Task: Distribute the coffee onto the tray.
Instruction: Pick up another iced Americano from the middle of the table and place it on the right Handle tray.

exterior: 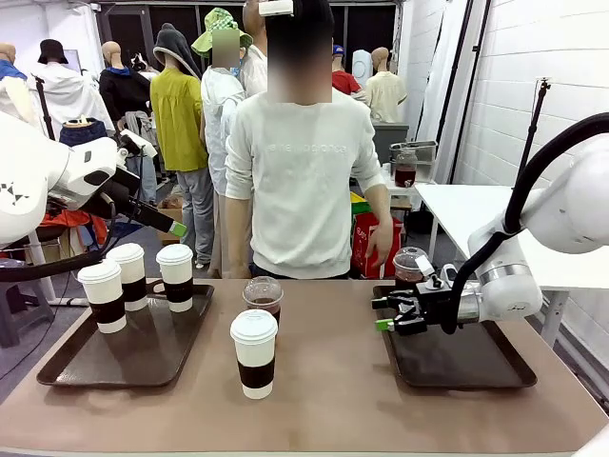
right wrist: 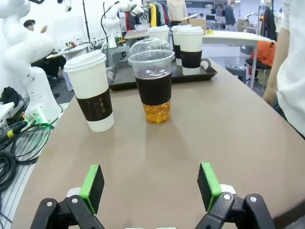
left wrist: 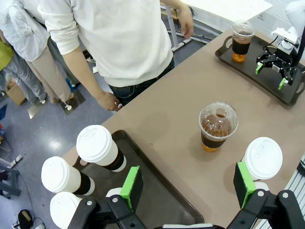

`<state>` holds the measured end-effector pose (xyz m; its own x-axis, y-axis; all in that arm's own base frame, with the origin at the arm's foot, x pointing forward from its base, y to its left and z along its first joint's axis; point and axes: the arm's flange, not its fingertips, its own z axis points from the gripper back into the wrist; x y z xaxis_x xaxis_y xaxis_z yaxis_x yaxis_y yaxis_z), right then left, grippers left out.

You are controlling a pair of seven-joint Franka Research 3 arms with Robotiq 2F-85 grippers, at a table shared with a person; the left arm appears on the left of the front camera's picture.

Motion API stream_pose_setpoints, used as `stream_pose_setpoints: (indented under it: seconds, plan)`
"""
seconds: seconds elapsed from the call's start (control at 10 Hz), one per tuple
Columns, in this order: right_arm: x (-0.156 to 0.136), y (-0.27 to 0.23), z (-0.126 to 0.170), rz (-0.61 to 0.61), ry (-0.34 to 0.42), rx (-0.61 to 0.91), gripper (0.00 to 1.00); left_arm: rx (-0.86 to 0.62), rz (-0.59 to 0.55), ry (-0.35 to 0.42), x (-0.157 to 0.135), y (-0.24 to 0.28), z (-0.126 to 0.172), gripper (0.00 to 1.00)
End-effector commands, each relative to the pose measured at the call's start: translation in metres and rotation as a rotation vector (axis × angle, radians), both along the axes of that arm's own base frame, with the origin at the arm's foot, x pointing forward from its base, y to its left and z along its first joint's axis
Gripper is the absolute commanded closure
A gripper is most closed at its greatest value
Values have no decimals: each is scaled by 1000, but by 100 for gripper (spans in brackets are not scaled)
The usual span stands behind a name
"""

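Two coffees stand loose mid-table: a white paper cup with dark brown band and white lid (exterior: 255, 352), and just behind it a clear plastic dome-lidded cup of amber drink (exterior: 263, 297). Three more white banded cups (exterior: 127, 276) stand on the dark brown left tray (exterior: 57, 367), with another dome-lidded cup (exterior: 411, 265) on the far corner of the matching right tray (exterior: 476, 367). Left gripper (left wrist: 187, 186) hangs above the left tray, green pads wide apart and empty — right gripper (exterior: 383, 314) low at the right tray's left edge, fingers spread, nothing held, facing the two middle cups.
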<state>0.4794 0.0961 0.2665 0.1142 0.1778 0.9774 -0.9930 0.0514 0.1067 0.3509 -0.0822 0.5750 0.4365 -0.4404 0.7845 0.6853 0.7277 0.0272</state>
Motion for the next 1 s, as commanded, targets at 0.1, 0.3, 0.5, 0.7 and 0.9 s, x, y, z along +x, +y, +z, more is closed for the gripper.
stream_pose_setpoints:
  seconds: [0.1,0.3,0.5,0.7,0.9]
  plan:
    - [12,31,-11,-31,-22,7,0,-17,-12,6,0,1,0,0]
    - [19,51,-12,-51,-18,25,0,-17,-12,6,0,1,0,0]
    - [25,73,-10,-40,-23,21,0,-17,-12,6,0,1,0,0]
    - [34,99,-11,-10,-6,46,0,-17,-12,6,0,1,0,0]
    - [38,114,-13,7,16,67,0,-17,-12,6,0,1,0,0]
